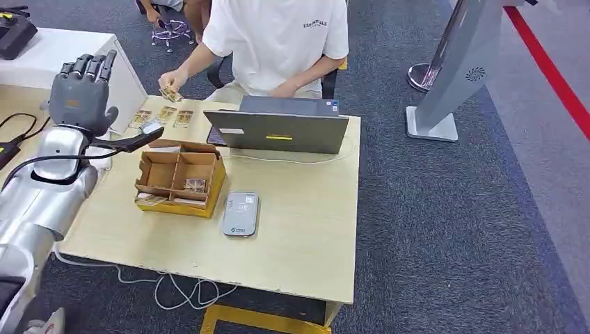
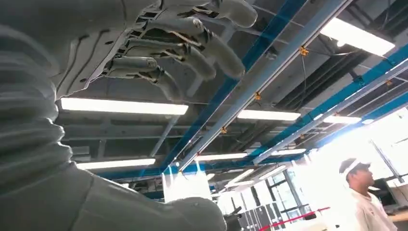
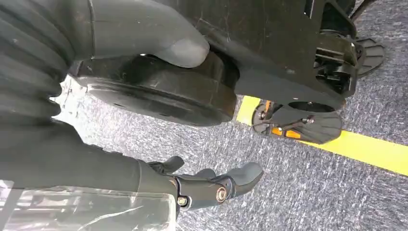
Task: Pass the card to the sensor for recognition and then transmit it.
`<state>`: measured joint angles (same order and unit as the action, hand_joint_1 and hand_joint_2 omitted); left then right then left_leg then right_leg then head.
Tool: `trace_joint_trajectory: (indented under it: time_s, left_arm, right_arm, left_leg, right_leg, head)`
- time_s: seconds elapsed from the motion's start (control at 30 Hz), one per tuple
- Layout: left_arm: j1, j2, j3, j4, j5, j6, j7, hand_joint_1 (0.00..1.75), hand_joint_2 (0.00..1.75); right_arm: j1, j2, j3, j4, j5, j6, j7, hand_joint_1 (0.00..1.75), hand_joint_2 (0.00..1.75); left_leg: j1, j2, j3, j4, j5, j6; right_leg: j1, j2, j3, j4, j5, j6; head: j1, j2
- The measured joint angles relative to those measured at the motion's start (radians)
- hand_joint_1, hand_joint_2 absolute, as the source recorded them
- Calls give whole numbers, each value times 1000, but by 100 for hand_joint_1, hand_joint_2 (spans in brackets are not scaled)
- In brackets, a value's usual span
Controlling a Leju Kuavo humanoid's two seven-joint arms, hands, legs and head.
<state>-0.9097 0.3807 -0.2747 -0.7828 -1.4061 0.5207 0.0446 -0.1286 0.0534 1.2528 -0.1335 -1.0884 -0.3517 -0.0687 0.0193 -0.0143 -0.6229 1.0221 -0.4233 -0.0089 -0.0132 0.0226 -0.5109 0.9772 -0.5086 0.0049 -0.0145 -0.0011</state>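
Note:
A grey card sensor [image 1: 241, 213] lies flat on the wooden table [image 1: 299, 236], just right of an open cardboard box [image 1: 179, 177] with compartments. A small card [image 1: 195, 185] sits in one compartment. More cards [image 1: 165, 114] lie in a row at the table's far edge, where a seated person's hand [image 1: 170, 82] holds another. My left hand [image 1: 82, 94] is raised above the table's left end, fingers up and apart, holding nothing; the left wrist view shows its fingers [image 2: 192, 45] against the ceiling. My right hand [image 3: 110, 168] hangs over the carpet with nothing in it.
A grey laptop [image 1: 278, 131] stands behind the box, facing the person in a white T-shirt [image 1: 278, 38]. A white cabinet [image 1: 62, 56] stands at the left. A white stand [image 1: 452, 76] is on the carpet at the right. Cables [image 1: 181, 289] hang below the table's front edge.

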Motion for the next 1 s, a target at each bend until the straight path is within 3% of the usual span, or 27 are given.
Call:
trace_joint_trajectory:
  time_s: [0.13, 0.23, 0.3, 0.33, 0.43, 0.47, 0.57, 0.67, 0.7, 0.73, 0.77, 0.93, 0.97, 1.0]
  left_arm:
    - [29, 33, 26, -15, 112, -8, -39, 0, 175]
    - [124, 132, 85, -96, 270, -43, -67, 0, 175]
    - [240, 241, 177, -158, 427, -62, -113, 0, 175]
    - [330, 316, 260, -187, 526, -79, -139, 0, 175]
    - [584, 449, 564, -228, 726, -168, -247, 0, 175]
    - [662, 470, 694, -233, 755, -213, -292, 0, 175]
    - [795, 483, 1030, -233, 794, -365, -356, 0, 175]
    - [802, 454, 1284, -182, 915, -527, -312, 0, 175]
    - [801, 441, 1359, -146, 976, -541, -314, 0, 175]
    - [800, 420, 1416, -110, 1024, -539, -335, 0, 175]
    - [801, 388, 1474, -64, 1070, -531, -368, 0, 0]
    - [831, 215, 1650, 166, 1219, -542, -422, 0, 0]
    - [838, 161, 1682, 218, 1257, -541, -424, 0, 0]
    - [843, 122, 1703, 258, 1291, -538, -417, 0, 0]
  right_arm:
    - [1, 0, 0, 0, -11, 0, -6, 0, 175]
    - [4, 0, 0, 0, -23, 0, -16, 0, 175]
    - [6, 0, 0, 0, -29, 0, -20, 0, 175]
    - [7, 0, 0, 0, -31, 0, -22, 0, 175]
    - [13, 0, 0, 0, -40, 0, -36, 0, 175]
    - [15, 0, 0, 0, -43, 0, -40, 0, 175]
    - [18, 0, 0, 1, -51, 0, -50, 0, 175]
    - [18, 0, 0, 1, -58, 0, -51, 0, 175]
    - [18, 0, 0, 1, -64, 0, -54, 0, 0]
    - [19, 0, 0, 1, -68, 0, -58, 0, 0]
    - [24, 0, 0, 1, -75, 0, -63, 0, 0]
    - [37, 7, 0, 1, -96, 0, -64, 0, 0]
    - [38, 8, 0, 1, -97, 0, -56, 0, 175]
    - [38, 8, 0, 1, -96, 0, -52, 0, 175]
  left_leg:
    - [0, 2, 0, -1, 0, 0]
    - [-1, 11, 1, -2, -2, -2]
    - [-2, 21, 6, -4, -6, -7]
    - [-2, 29, 10, -5, -10, -9]
    - [-1, 38, 15, -5, -16, -12]
    - [0, 39, 15, -5, -17, -12]
    - [2, 24, 14, -5, -18, -11]
    - [1, 12, 13, -5, -18, -11]
    - [1, 10, 13, -5, -18, -11]
    - [0, 9, 13, -5, -18, -11]
    - [-2, 7, 14, -5, -18, -11]
    - [-4, 1, 14, -6, -17, -10]
    - [-5, 0, 14, -6, -17, -9]
    - [-6, 0, 14, -5, -17, -9]
  right_leg:
    - [0, 2, 0, 0, 0, 0]
    - [0, 12, 0, 3, 0, 0]
    - [0, 24, 0, 4, -1, -2]
    - [-1, 32, 0, 4, -2, -4]
    - [-1, 39, -2, 3, -7, -10]
    - [-1, 39, -2, 3, -8, -10]
    - [0, 24, 1, 1, -15, -11]
    - [0, 12, 5, 1, -17, -9]
    - [0, 10, 6, 1, -17, -9]
    - [0, 9, 7, 1, -17, -9]
    - [-1, 7, 8, 1, -17, -9]
    - [-4, 1, 11, 0, -18, -7]
    - [-4, 0, 11, 0, -19, -6]
    - [-6, 0, 11, 0, -19, -6]
  head:
    - [1, 0]
    - [1, 0]
    - [2, 0]
    - [2, 0]
    - [-5, 0]
    - [-9, 0]
    - [-8, 0]
    - [-7, 0]
    - [-6, 0]
    - [-6, 0]
    - [-7, 0]
    - [-6, 0]
    - [-7, 0]
    - [-7, 0]
